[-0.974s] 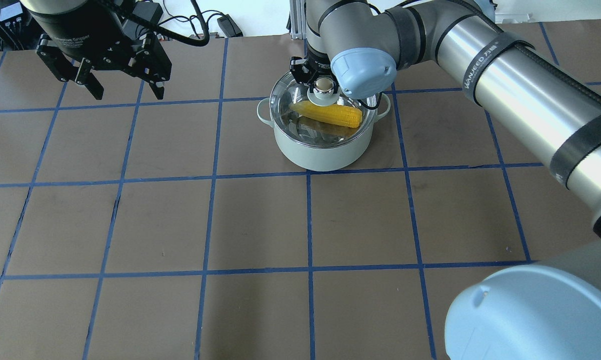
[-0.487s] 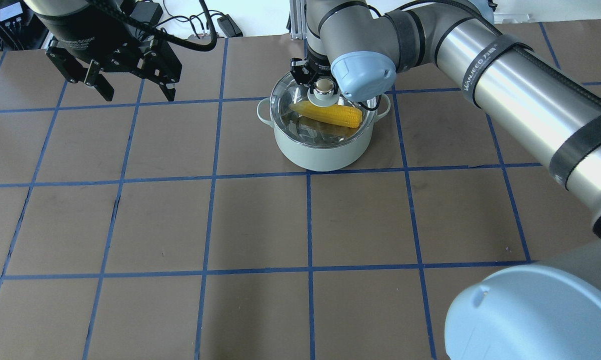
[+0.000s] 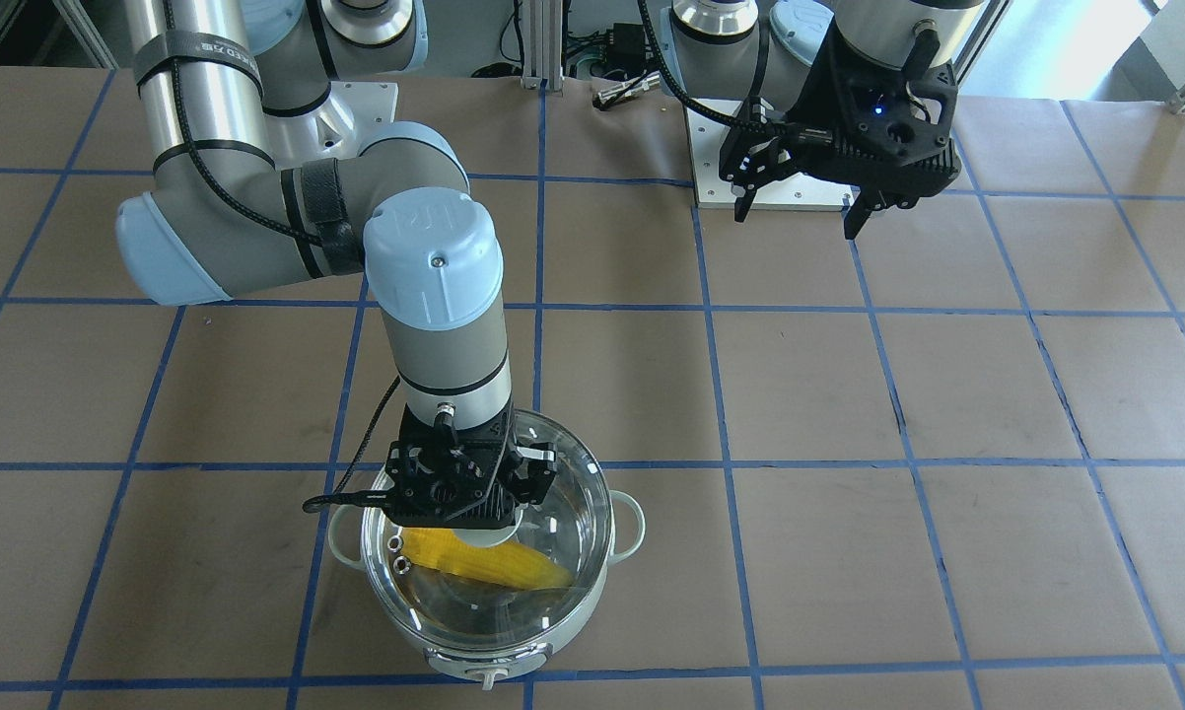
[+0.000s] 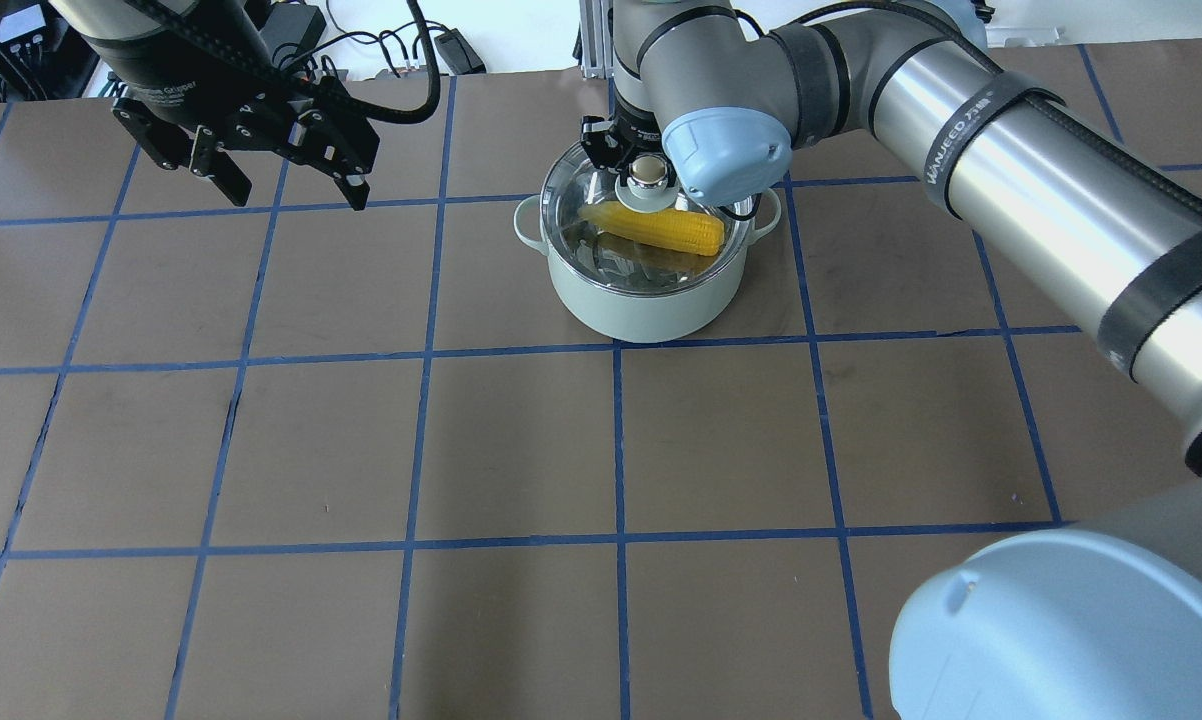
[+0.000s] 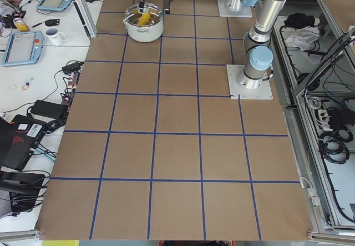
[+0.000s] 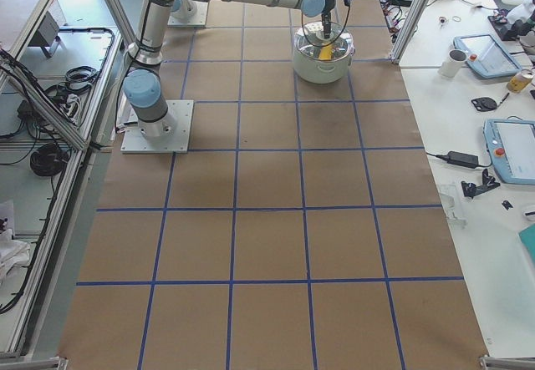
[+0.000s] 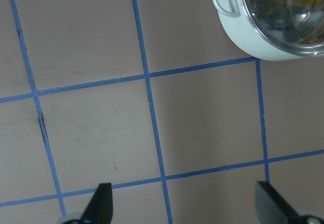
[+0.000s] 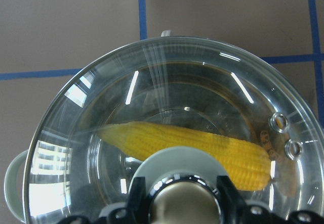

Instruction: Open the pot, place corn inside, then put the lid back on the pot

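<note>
The pale mint-green pot stands at the far middle of the table, low in the front view. The yellow corn lies inside it, seen through the glass. The clear glass lid covers the pot's mouth. My right gripper is shut on the lid's metal knob; its fingers flank the knob closely in the right wrist view. My left gripper is open and empty, hovering to the left of the pot. The left wrist view shows the pot's edge at its top right.
The table is brown paper with a blue tape grid. The right arm's long silver link reaches across the right half toward the pot. Cables and a power brick lie beyond the far edge.
My left gripper has moved to the right, toward the pot, still open. The right gripper, lid and pot have not moved.
</note>
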